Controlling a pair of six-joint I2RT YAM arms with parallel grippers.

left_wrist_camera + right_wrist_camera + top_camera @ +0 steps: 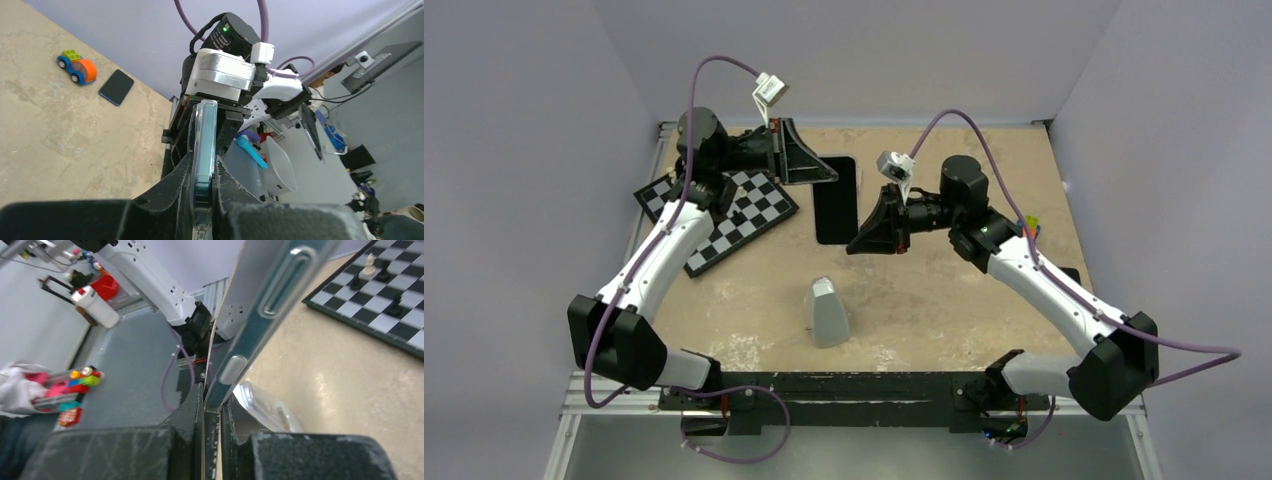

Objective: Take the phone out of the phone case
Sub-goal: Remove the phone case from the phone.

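The phone, black screen up, is held in the air above the table's middle by both grippers. My left gripper is shut on its far end and my right gripper on its near end. In the left wrist view the jaws of my left gripper clamp the teal edge under the clear pale rim of the phone case. In the right wrist view my right gripper is shut on the same edge, which shows silver side buttons. I cannot tell whether the case has come loose anywhere.
A grey tapered block lies on the table near the front middle, and shows as a pale shape by my right finger. A chessboard with pieces lies under my left arm. A toy car and another black phone lie far right.
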